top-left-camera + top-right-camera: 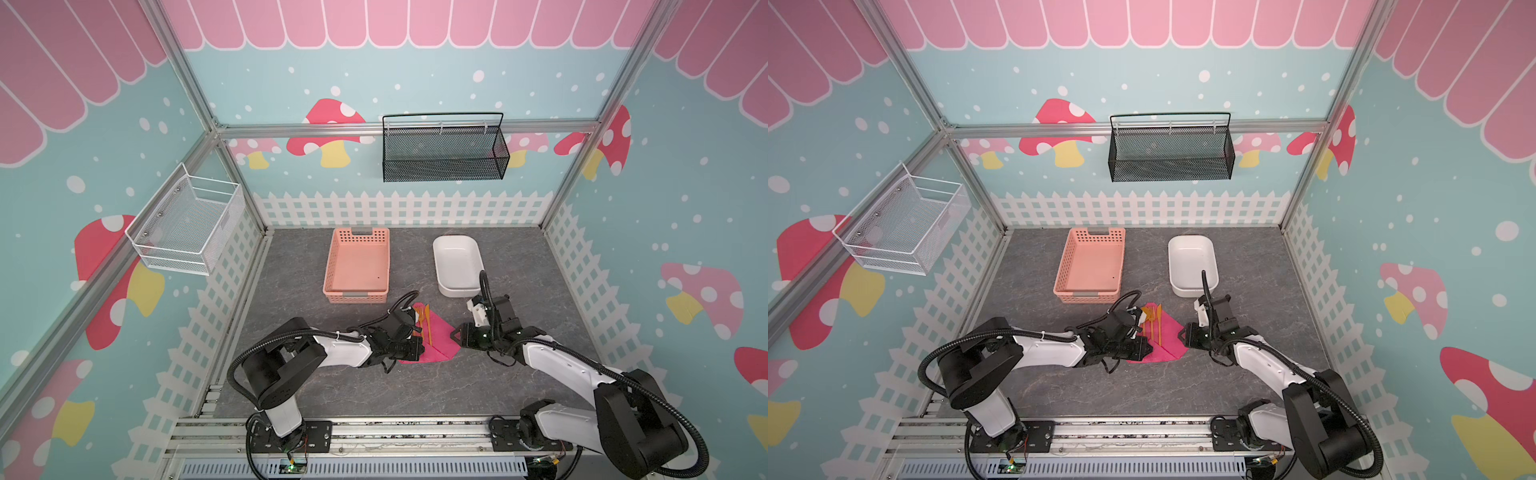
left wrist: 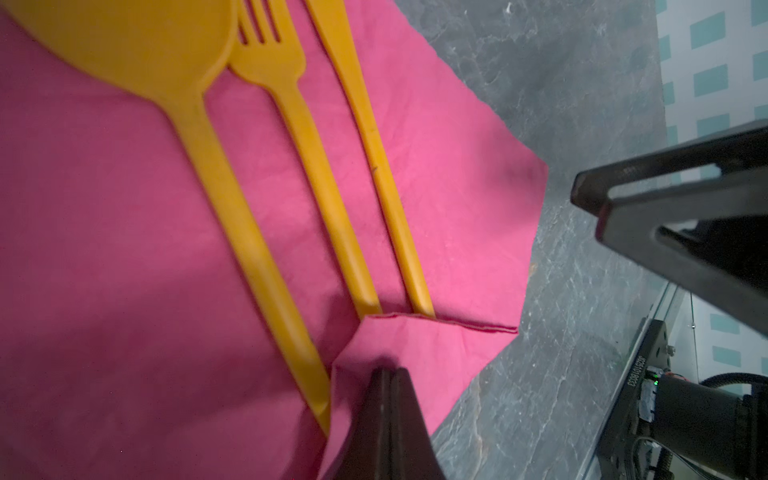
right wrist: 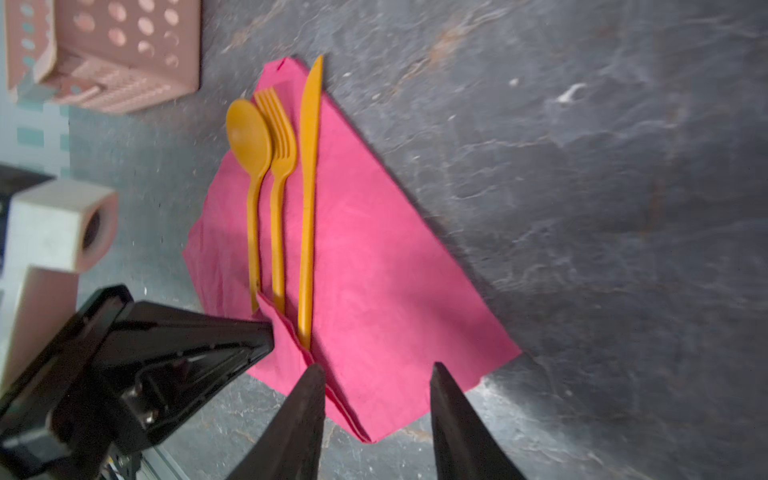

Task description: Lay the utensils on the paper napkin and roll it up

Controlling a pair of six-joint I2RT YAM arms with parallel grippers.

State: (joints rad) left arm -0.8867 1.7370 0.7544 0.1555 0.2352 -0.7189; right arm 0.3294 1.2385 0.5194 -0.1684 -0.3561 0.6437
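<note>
Risk ahead: if your left gripper (image 2: 388,376), jaws pressed together on the folded corner, tugs the paper napkin (image 3: 374,270) sideways, the utensils (image 3: 282,199) may fan apart or slide off. They lie parallel on the napkin, mid-table, long axes running near to far, heads toward the salmon basket (image 1: 357,266). Your right gripper (image 3: 376,368) hovers spread and empty over the near corner.

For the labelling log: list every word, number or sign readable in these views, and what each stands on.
On the black plate beside a green light, left wrist view: a white printed code, sideways and too blurred to read surely.
No text on the orange-yellow plastic cutlery, hot-pink paper napkin, salmon-pink perforated plastic basket or white plastic tub.
</note>
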